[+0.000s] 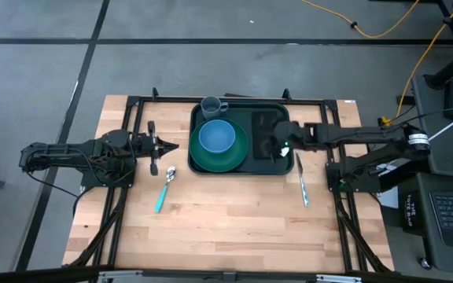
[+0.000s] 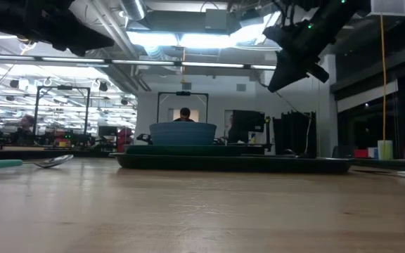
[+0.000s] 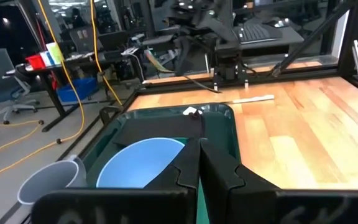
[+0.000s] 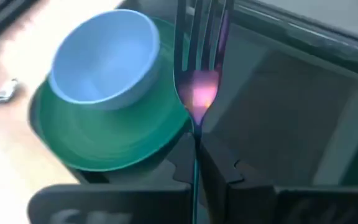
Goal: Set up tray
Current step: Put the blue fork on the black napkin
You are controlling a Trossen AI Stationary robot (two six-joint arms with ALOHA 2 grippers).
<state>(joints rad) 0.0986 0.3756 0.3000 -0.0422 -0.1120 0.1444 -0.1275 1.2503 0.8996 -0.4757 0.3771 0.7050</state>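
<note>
Nearest me on the table lie a spoon [image 1: 164, 189] with a teal handle, left of the tray [image 1: 241, 137], and a knife [image 1: 301, 180] to its right. My left gripper [image 1: 168, 146] waits just left of the tray, fingers together on nothing. My right gripper [image 4: 197, 155] hangs over the tray's right half above the black napkin [image 1: 267, 126], clamped on a fork [image 4: 199, 56]. The tray sits at the table's far middle, holding the plate [image 1: 219, 153] with the bowl [image 1: 217, 136] on it, and a grey cup [image 1: 211, 106] at its far left corner

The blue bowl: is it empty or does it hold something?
Empty: the blue bowl shows only its bare inside, sitting on the green plate.
</note>
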